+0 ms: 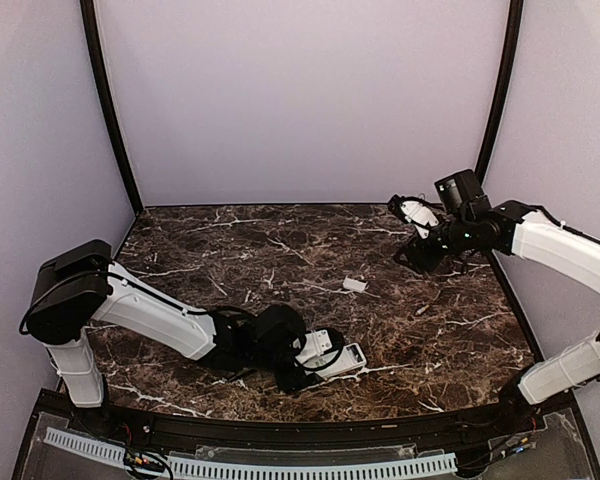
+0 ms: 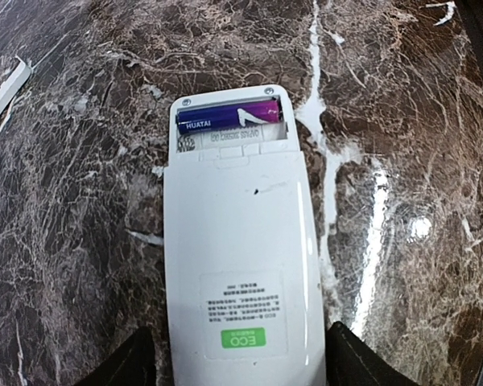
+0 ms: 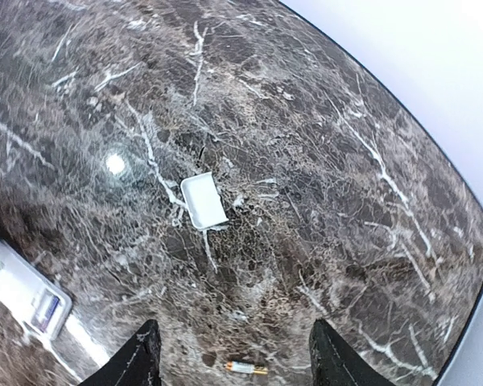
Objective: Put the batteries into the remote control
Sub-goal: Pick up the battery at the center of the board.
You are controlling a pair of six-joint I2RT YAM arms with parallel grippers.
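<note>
Batteries: one loose battery (image 3: 245, 368) lies on the marble table (image 3: 370, 121) below the right gripper (image 3: 233, 328), whose fingers are spread and empty. Its long axis runs from finger to finger, so a wrist turn looks necessary before closing. It is slim and pale with a yellowish end, and small but visible in the overhead view. Further left and nearer, the remote control (image 2: 241, 265) lies back-up between the parted fingers of the left gripper (image 2: 240, 328), apparently just clear of its sides. The open bay at its far end holds one purple battery (image 2: 229, 121), and the slot beside it shows bare white. The cover (image 3: 203, 201) lies apart.
</note>
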